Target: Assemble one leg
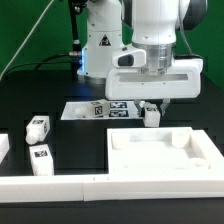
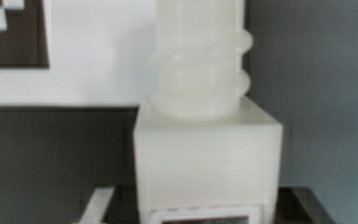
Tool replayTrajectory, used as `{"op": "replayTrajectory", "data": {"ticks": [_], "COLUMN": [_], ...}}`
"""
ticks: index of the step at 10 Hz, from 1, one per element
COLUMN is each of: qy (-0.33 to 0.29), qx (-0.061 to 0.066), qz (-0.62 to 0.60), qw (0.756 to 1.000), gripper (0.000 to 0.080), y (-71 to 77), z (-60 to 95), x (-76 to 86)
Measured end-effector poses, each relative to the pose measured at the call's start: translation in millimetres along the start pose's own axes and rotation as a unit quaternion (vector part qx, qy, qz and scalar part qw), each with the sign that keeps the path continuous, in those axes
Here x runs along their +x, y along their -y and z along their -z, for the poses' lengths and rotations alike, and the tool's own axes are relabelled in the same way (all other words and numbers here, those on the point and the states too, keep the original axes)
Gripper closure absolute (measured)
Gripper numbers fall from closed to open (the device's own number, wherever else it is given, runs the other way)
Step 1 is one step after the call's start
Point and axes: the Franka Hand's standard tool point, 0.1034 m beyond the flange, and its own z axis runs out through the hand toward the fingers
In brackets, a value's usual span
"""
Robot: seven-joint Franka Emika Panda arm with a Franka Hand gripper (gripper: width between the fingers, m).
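Observation:
My gripper [image 1: 151, 104] is shut on a leg [image 1: 151, 116], a small white chunky peg that lies level between the fingers. It is just beyond the far rim of the large white square tabletop [image 1: 165, 152], near the middle of that rim. I cannot tell whether the two touch. In the wrist view the leg [image 2: 202, 130] fills the centre, its ribbed screw end pointing to the top of the picture and a tag edge showing near my gripper [image 2: 202, 208]. Dark fingers [image 2: 108, 205] flank its block. Two more legs [image 1: 37, 127] [image 1: 41, 158] lie on the exterior view's left.
The marker board [image 1: 93, 108] lies flat behind the held leg and shows in the wrist view [image 2: 12, 35]. A white rail [image 1: 60, 186] runs along the front of the black table, with another white piece [image 1: 3, 148] at the left edge. The robot base [image 1: 100, 45] stands behind.

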Motion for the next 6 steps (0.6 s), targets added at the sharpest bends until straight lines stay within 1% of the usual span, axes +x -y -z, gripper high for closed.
{"op": "replayTrajectory", "data": {"ticks": [5, 6], "qy": [-0.007, 0.011], "qx": [-0.001, 0.000], "qz": [0.001, 0.001], "qw": [1.000, 1.000], "gripper": [0.0518, 0.0321], "y": [0.9, 0.7], "z": [-0.6, 0.0], "x": [-1.6, -2.0]}}
